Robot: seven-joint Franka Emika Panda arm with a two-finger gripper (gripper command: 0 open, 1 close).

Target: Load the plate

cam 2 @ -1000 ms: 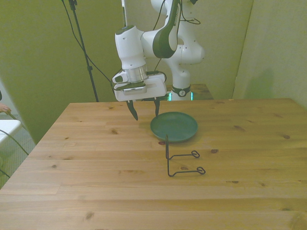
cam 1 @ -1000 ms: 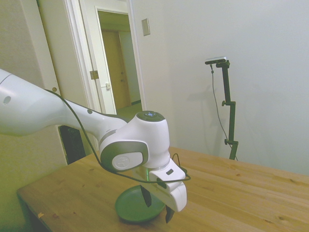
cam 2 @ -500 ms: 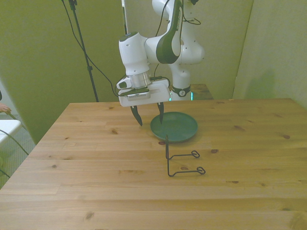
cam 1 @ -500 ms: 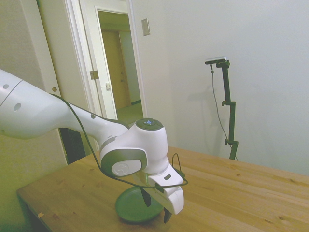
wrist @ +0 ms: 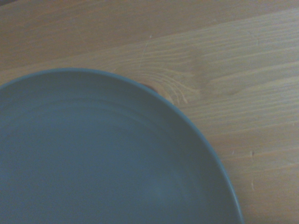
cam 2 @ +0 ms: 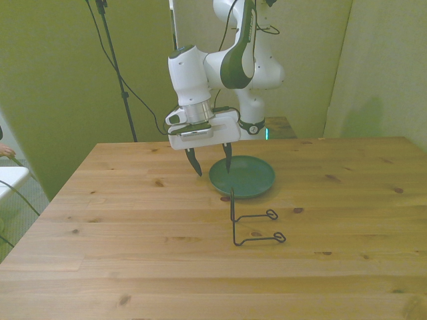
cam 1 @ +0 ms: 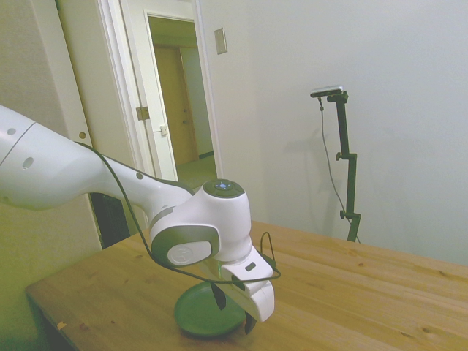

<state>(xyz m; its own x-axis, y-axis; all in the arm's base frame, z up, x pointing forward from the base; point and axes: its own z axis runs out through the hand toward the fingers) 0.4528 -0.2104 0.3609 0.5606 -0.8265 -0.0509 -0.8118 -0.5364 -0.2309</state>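
Tool: the tool (cam 2: 213,160) has its two fingers spread apart, holding nothing, pointing down.
Plate: the plate (cam 2: 244,177) lies flat on the counter (cam 2: 133,220) just below the tool, one finger over its rim, the other outside.
Why so: likely straddling the rim to pinch it.
Facing: plate hollow up; round, no long axis.
Stand: wire stand (cam 2: 252,223) nearer the camera than the tool, apart from the plate.
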